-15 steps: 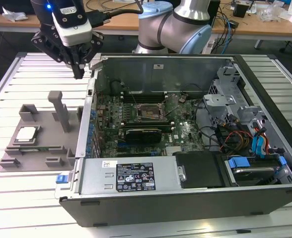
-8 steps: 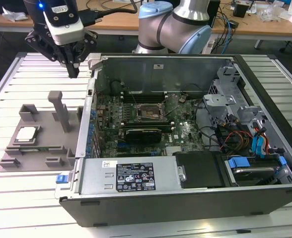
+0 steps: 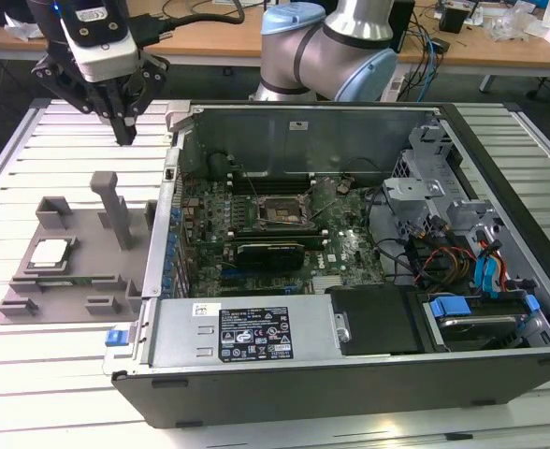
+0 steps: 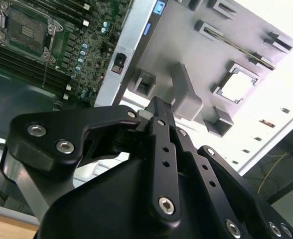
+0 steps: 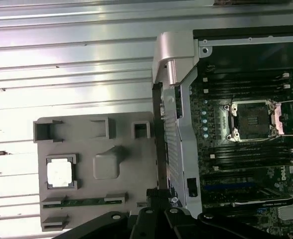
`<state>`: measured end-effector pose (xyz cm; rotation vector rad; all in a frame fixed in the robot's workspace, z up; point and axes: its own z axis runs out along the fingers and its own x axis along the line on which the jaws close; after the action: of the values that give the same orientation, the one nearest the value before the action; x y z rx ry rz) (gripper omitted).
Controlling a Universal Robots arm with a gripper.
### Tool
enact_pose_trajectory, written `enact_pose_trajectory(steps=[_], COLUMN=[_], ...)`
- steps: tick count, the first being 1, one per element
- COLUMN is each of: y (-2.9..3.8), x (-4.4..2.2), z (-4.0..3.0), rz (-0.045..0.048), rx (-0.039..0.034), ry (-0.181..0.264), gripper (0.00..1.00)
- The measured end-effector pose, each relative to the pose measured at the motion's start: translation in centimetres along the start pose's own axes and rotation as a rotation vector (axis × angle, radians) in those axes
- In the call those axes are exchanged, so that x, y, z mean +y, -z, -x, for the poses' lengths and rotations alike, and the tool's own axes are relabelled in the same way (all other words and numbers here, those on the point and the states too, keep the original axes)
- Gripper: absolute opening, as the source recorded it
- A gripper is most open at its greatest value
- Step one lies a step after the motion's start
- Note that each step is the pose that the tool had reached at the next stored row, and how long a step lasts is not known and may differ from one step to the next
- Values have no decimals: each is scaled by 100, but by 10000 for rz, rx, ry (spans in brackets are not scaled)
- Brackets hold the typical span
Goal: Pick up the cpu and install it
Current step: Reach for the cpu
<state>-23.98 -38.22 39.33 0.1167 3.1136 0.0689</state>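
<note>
Lying nearest: open computer case (image 3: 350, 379), on its side across the lower centre and right of the exterior view, dark front edge toward the camera, printed label (image 3: 256, 332) on the metal shelf behind that edge.
Table: pale slatted surface (image 3: 32, 360) under the case and everything else, running to the frame's left edge.
Fixture: grey plastic fixture (image 3: 88, 271) (image 4: 186, 50) (image 5: 126, 169) flat on the slats at lower left of the exterior view, just beside the case's side wall; upright post (image 3: 116, 210) rising from its middle.
Cpu: the cpu (image 3: 50, 253) (image 4: 239, 85) (image 5: 60, 173) seated flat in a square recess on the fixture's side away from the case, at the exterior view's left, silvery plate up; bright and washed out in both wrist views; touched by nothing, well apart from the fingers.
Motherboard: green board (image 3: 350, 253) inside the case, mid-frame, with black cables to the exterior view's right.
Socket: dark square socket (image 3: 284, 212) (image 4: 27, 31) (image 5: 251, 121) with metal rim, centre of the exterior view, on the board.
Gripper: black gripper (image 3: 123, 134) (image 4: 156, 107) at upper left of the exterior view, hanging above the slats beyond the fixture, pointing down; fingers pressed together, nothing between them.
Arm: silver and pale-blue robot arm (image 3: 331, 47) at top centre, behind the case.
Desk: wooden desk (image 3: 219, 33) along the top edge, strewn with cables.
</note>
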Motion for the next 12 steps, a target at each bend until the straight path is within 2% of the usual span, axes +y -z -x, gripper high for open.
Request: enact_pose_trajectory(steps=[12], y=[2], x=[38], z=[-165], rz=[0], rx=[1], ry=[0], gripper=[11])
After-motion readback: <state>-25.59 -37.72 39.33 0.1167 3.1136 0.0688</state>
